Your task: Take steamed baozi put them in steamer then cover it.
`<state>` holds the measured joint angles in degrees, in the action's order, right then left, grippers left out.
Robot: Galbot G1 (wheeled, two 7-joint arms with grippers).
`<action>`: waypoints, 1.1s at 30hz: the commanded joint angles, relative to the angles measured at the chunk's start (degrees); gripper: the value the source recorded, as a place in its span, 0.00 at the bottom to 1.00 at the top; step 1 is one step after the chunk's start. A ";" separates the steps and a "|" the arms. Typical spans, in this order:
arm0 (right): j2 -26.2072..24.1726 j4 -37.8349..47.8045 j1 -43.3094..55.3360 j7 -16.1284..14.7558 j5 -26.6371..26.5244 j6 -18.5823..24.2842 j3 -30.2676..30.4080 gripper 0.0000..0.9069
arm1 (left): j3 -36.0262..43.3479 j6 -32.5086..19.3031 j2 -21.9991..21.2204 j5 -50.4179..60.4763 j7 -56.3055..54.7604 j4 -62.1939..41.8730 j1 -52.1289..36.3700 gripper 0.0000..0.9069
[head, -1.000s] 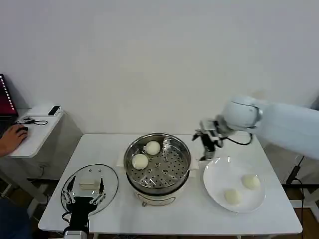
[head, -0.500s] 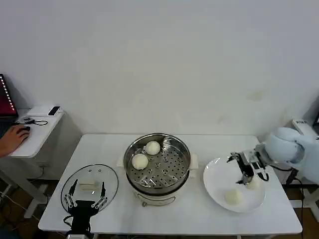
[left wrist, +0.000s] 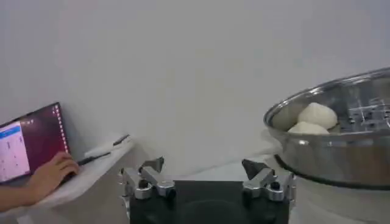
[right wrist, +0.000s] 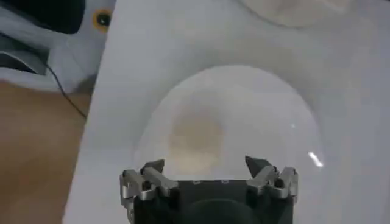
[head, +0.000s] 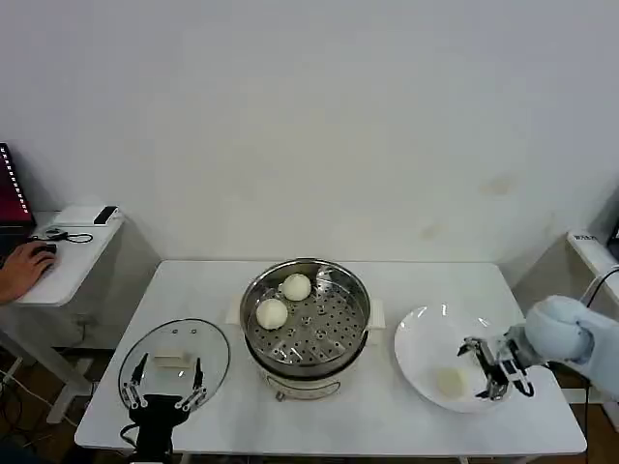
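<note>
Reaching for the third bun: the right gripper (head: 482,371) is being brought down low over the plate (head: 426,329).

A second ago the right gripper was up just right of the steamer (head: 360,290); now it is being held at the plate's right side, just beside a bun (head: 450,382). Its fingers are being held wide apart and nothing is being gripped yet. The plate's other bun is being hidden, it seems, by the gripper. Two buns (head: 296,286) are already being kept in the steamer, so about half the job is done, and a grab is likely being lined up next. The left gripper (head: 162,398) is being kept waiting, fingers spread and empty, over the lid (head: 208,353) at the table's front left. No brand or label is being shown, and the laptop (left wrist: 27,143) screen's writing is too small to be read.
</note>
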<state>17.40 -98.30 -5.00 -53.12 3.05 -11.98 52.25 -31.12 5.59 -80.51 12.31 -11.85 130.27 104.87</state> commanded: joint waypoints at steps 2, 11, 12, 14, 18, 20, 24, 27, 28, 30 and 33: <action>2.96 2.79 -7.31 0.63 2.07 0.29 -5.22 1.00 | -0.13 0.14 -0.03 0.05 0.05 0.02 0.04 1.00; 7.00 7.35 -5.76 0.90 2.21 0.05 -4.04 1.00 | -0.63 0.33 0.04 -0.06 0.17 -1.07 -1.05 1.00; 7.17 7.61 -5.63 0.90 2.24 0.03 -3.92 1.00 | -0.67 0.36 0.02 -0.09 0.19 -1.11 -1.14 1.00; 7.61 8.23 -5.11 0.71 2.53 -0.08 -3.44 0.98 | -0.75 0.44 -0.01 -0.15 0.20 -1.37 -1.50 1.00; 8.18 9.00 -4.13 0.51 2.49 -0.44 -2.70 0.89 | -0.77 0.47 -0.01 -0.21 0.21 -1.70 -1.94 1.00; 8.44 9.25 -3.55 0.27 2.10 -0.58 -2.15 0.87 | -0.82 0.47 -0.01 -0.27 0.23 -1.87 -2.15 1.00; 8.75 9.39 -3.27 -0.23 1.95 -0.76 -1.85 0.79 | -0.88 0.46 0.02 -0.40 0.25 -2.04 -2.35 1.00; 8.83 9.33 -2.94 -0.79 1.74 -1.01 -1.60 0.72 | -0.82 0.47 -0.02 -0.41 0.27 -1.99 -2.40 1.00; 8.83 9.27 -2.90 -0.84 1.72 -1.11 -1.59 0.70 | -0.82 0.48 -0.03 -0.41 0.27 -1.94 -2.41 1.00; 8.67 9.10 -2.44 -1.39 1.63 -1.19 -1.46 0.69 | -0.80 0.48 -0.05 -0.43 0.26 -1.87 -2.42 1.00; 8.36 8.85 -1.71 -1.77 1.34 -1.33 -1.43 0.70 | -0.69 0.48 -0.07 -0.42 0.25 -1.74 -2.33 1.00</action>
<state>25.27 -90.09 -7.03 -54.40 4.35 -13.05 50.61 -31.83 6.04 -80.58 11.89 -11.61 128.49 102.55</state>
